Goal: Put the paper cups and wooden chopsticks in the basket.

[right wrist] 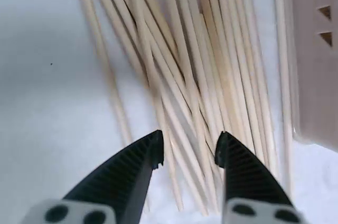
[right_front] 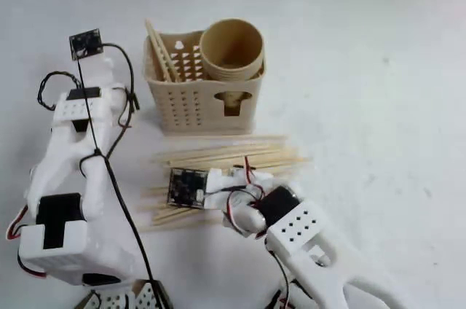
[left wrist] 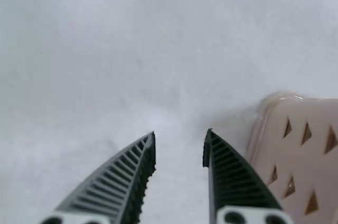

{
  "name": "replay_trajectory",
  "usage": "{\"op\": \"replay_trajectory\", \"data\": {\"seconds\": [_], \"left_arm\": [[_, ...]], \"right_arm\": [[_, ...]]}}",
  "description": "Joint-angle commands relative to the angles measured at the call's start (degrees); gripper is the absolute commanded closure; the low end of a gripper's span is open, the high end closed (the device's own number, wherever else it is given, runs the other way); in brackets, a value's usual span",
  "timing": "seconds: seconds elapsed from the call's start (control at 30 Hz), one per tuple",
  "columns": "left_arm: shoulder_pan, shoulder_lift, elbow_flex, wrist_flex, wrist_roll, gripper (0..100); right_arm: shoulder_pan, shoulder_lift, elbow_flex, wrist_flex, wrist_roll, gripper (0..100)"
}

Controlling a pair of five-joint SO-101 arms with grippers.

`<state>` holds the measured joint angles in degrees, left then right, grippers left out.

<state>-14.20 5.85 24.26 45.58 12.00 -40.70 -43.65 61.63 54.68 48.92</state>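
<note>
A beige slotted basket (right_front: 191, 105) stands at mid-table, holding stacked paper cups (right_front: 231, 50) and a few wooden chopsticks (right_front: 162, 52). Many more loose chopsticks (right_front: 233, 154) lie in a pile in front of it. My right gripper (right wrist: 187, 150) hangs open just above this pile (right wrist: 195, 71), with several sticks between and below its fingers and the basket wall (right wrist: 317, 49) beside it. My left gripper (left wrist: 179, 150) is open over bare table with nothing in it, close to the basket's corner (left wrist: 296, 145). The left arm (right_front: 76, 141) sits left of the basket.
The white right arm (right_front: 306, 240) comes in from the near right, its wrist board (right_front: 186, 186) over the pile. Black cables (right_front: 109, 163) trail along the left arm. White tabletop (right_front: 378, 105) stretches right of the basket.
</note>
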Motion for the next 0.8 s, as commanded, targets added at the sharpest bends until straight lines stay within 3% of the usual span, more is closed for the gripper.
{"op": "replay_trajectory", "data": {"seconds": [0.0, 0.2, 0.63, 0.77], "left_arm": [[0.5, -1.6, -0.3, -0.8, 0.4, 83], [0.5, -1.6, -0.3, -0.7, 0.4, 83], [0.5, -1.6, -0.3, -0.6, 0.4, 83], [0.5, -1.6, -0.3, -0.9, 0.4, 83]], "right_arm": [[-0.3, -1.4, 2.3, -4.0, 1.2, 80.5], [-2.9, 0.0, 3.3, -5.6, 1.0, 80.4], [-1.8, 18.2, -3.5, -14.3, -0.7, 80.5], [-1.8, 20.6, -3.5, -15.3, -0.6, 85.6]]}}
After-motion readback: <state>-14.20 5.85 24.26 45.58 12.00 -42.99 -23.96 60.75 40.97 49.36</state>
